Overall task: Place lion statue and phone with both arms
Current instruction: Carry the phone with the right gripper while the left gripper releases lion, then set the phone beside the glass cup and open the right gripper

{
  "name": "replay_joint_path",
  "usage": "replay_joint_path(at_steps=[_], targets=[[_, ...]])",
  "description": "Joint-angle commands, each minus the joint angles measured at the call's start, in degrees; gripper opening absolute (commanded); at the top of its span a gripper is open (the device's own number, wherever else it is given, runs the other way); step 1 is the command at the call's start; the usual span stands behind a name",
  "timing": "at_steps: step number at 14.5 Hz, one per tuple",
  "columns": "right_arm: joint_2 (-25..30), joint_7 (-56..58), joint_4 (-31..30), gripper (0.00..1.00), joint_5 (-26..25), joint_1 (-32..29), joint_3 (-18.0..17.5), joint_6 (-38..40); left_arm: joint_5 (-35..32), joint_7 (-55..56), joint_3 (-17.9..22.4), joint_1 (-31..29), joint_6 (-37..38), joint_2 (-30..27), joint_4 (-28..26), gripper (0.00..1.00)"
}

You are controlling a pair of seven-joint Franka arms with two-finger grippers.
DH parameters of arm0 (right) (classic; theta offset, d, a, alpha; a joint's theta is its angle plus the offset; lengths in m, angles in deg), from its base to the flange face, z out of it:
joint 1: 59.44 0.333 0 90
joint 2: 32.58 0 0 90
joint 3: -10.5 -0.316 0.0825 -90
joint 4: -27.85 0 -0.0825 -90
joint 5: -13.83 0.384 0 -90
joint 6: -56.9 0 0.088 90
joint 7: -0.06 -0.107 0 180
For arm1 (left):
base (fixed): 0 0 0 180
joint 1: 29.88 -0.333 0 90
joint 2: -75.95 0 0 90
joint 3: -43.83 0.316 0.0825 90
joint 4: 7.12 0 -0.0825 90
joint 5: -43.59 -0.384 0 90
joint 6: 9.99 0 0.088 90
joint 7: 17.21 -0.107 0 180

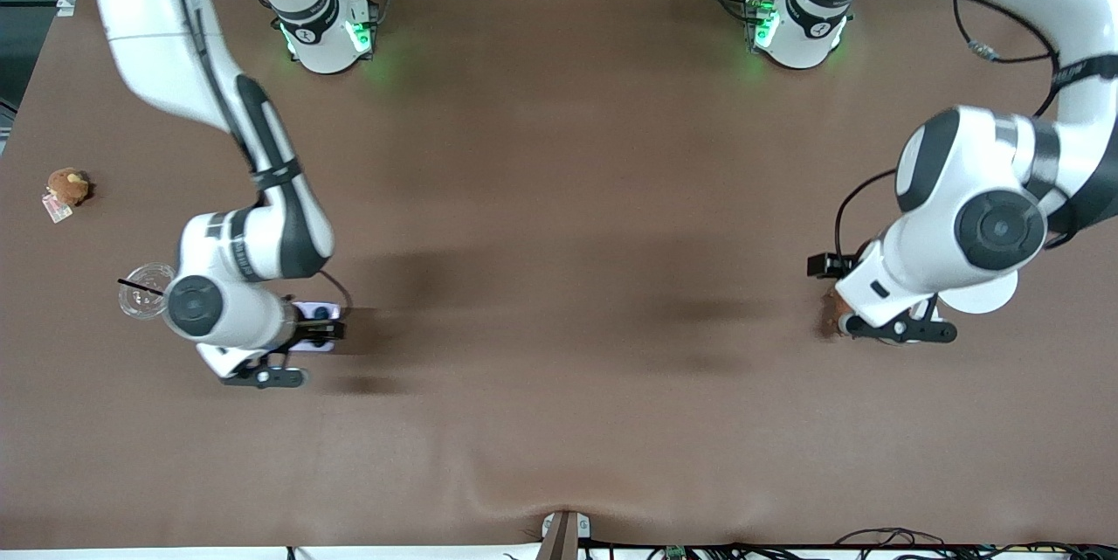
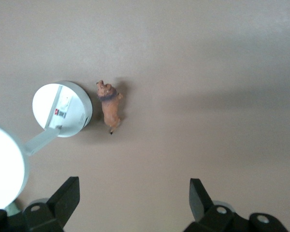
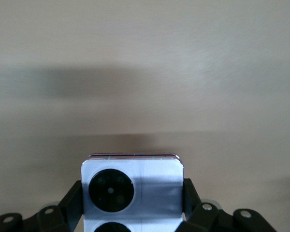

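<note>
Right gripper clamping half-hidden phone

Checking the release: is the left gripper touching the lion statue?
Apart. In the left wrist view the left gripper stands open, with bare table between its fingers and the lion statue, which lies beside a white round object.

Left gripper lower frame, fingers spread wide, empty; right gripper lower centre, clamped on phone

A small brown plush toy with a tag and a clear plastic cup sit on the brown tabletop, alongside a white round object.
</note>
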Motion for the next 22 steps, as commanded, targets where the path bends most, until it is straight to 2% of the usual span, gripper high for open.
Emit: replay_joint_path(at_steps=[1, 3, 6, 10, 11, 12, 13, 14, 20, 22], targets=[[-1.36, 7.42, -0.81, 0.22, -1.26, -4.97, -1.55, -3.77, -0.09, -1.43, -1.26, -0.69, 4.33, -4.72, -0.32, 1.00], [-2.51, 8.92, -0.90, 0.22, -1.26, -7.08, -1.55, -4.66, 1.49, -1.43, -1.26, -0.69, 6.44, -7.27, 0.98, 1.00], [-2.77, 10.07, -1.07, 0.26, -1.26, -10.07, -1.55, -4.67, 1.41, -1.35, -1.35, -0.61, 11.45, -8.07, 4.24, 1.00], [-3.65, 10.51, -1.25, 0.31, -1.18, -11.75, -1.55, -4.67, 1.67, -1.52, -1.18, -0.87, 12.25, -12.81, 5.21, 1.00], [-3.74, 10.51, -1.42, 0.37, -1.18, -11.84, -1.55, -4.58, 1.93, -1.44, -1.18, -0.87, 12.25, -13.69, 5.30, 1.00], [-3.74, 10.51, -1.95, 0.53, -1.18, -12.10, -1.55, -4.66, 2.54, -1.44, -1.00, -0.87, 12.25, -15.00, 5.30, 1.00], [-3.74, 10.51, -1.95, 0.86, -1.18, -12.45, -1.55, -4.67, 3.33, -1.44, -1.00, -0.87, 12.25, -15.45, 5.30, 1.00], [-3.74, 10.51, -1.95, 1.00, -1.18, -12.54, -1.55, -4.67, 4.12, -1.44, -0.91, -0.87, 12.25, -15.63, 5.48, 1.00], [-2.78, 10.42, 1.64, 1.00, -1.18, -10.53, -1.99, -3.44, 5.53, -1.70, 0.32, -1.04, 12.25, -18.25, 6.53, 1.00], [-0.50, 10.68, 1.91, 1.00, -1.09, -9.30, -1.99, -0.46, 5.71, -1.70, 0.58, -0.96, 12.34, -19.67, 6.44, 1.00]])
